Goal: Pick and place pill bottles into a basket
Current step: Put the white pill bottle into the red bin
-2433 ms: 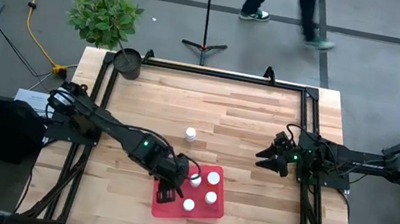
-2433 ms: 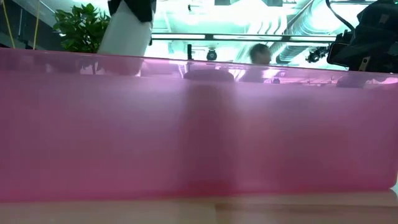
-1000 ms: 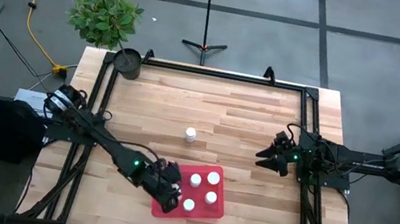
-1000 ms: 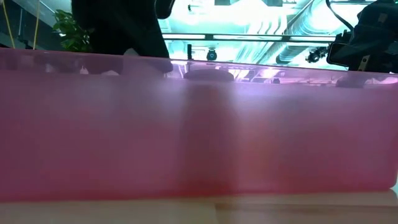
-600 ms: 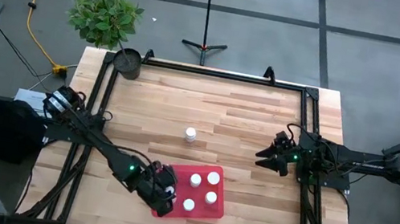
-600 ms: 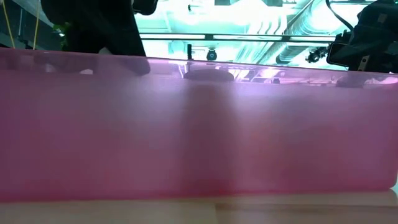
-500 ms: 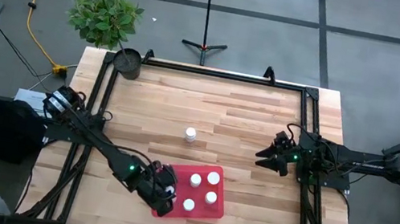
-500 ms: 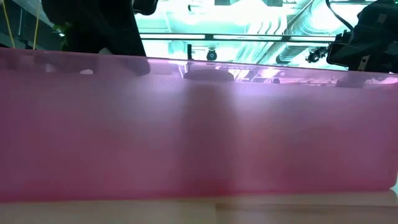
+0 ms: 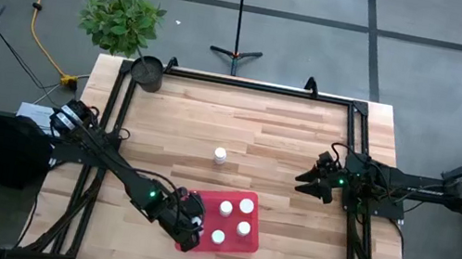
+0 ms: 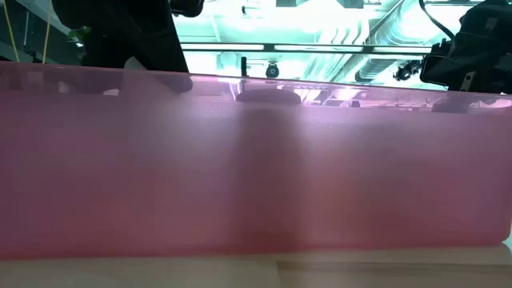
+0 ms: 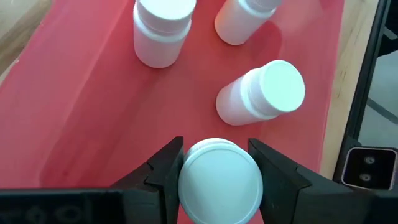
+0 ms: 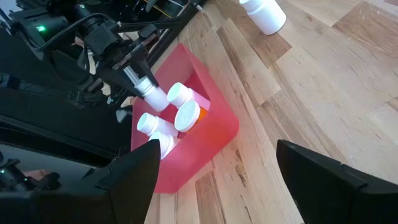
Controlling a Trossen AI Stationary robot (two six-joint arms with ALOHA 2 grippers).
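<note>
In red basket [image 9: 247, 241], bottles [image 9: 232, 221] (left gripper [image 11: 217, 167] clasping one)

The high camera looks straight down on the whole table [image 9: 240, 131]. The low camera sits right against the red tray [image 10: 256, 160] wall. Both wrist cameras look at that tray [image 11: 81, 112], at six o'clock on the table; the left one is very close.

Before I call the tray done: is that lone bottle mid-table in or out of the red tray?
Out. The lone bottle stands on bare wood, apart from the red tray; the left gripper holds another over the tray.
</note>
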